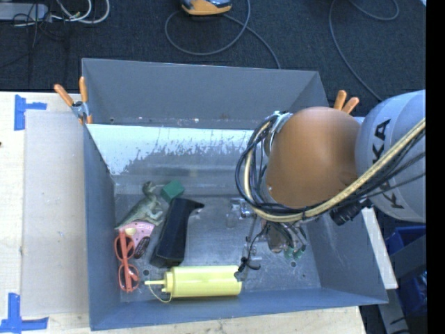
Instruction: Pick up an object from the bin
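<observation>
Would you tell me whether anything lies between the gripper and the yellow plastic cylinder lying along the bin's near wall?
Nothing visible does. The gripper hangs just right of the yellow plastic cylinder, by its right end, with only bare bin floor between. The black handle-shaped block lies farther left, out of the way.

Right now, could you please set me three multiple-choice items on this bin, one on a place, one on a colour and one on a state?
1. Where in the bin does the yellow bottle lie? A by the wall at the view's lower edge; B in the far right corner; C on the rim.
2. What colour is the small block just beyond the black handle? A red; B green; C white.
3. How does the bottle rest? A upright; B on its side; C leaning on a wall.
Answers: 1 A, it runs along that wall; 2 B, the block is green; 3 B, its length lies on the floor.
</observation>
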